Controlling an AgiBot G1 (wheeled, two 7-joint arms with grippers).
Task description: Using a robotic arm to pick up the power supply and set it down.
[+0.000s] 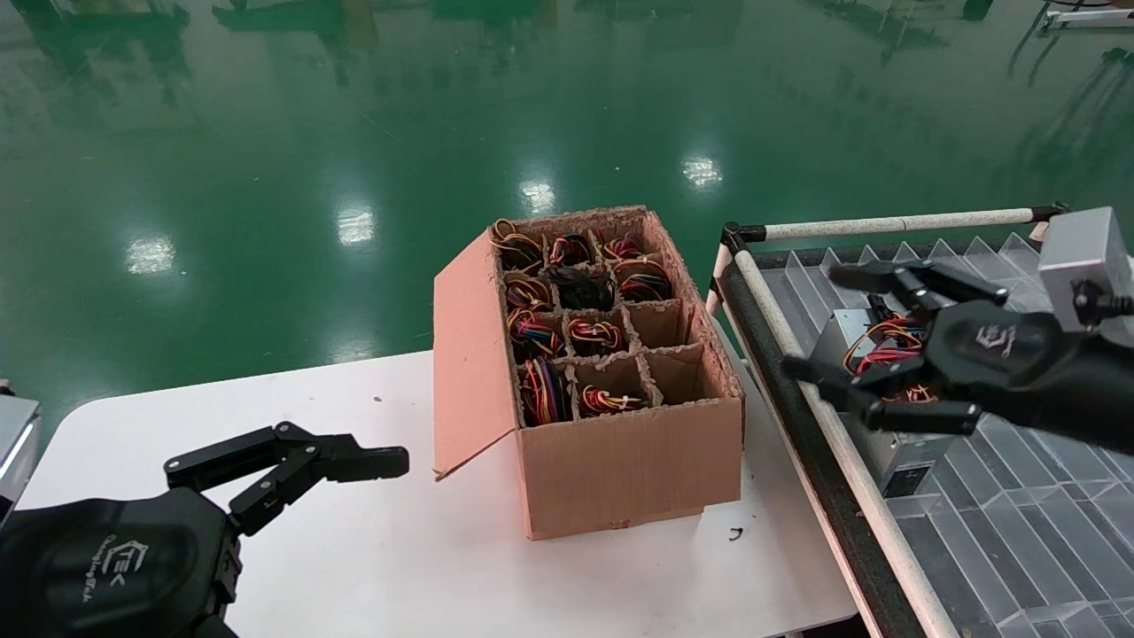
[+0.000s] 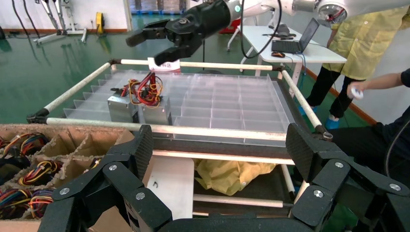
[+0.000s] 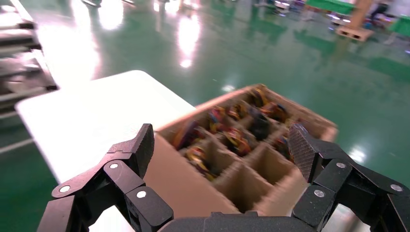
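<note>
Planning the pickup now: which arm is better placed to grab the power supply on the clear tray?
The right. Its open tool hangs directly over the power supply on the divided tray. The left tool sits low over the white table, with the cardboard box between it and the tray.

My right end effector (image 1: 819, 319) is low, fingers spread wide, nothing between them, wrist block behind it. My left end effector (image 1: 292, 461) sits low w/ fingers also apart, pointing right, empty.
</note>
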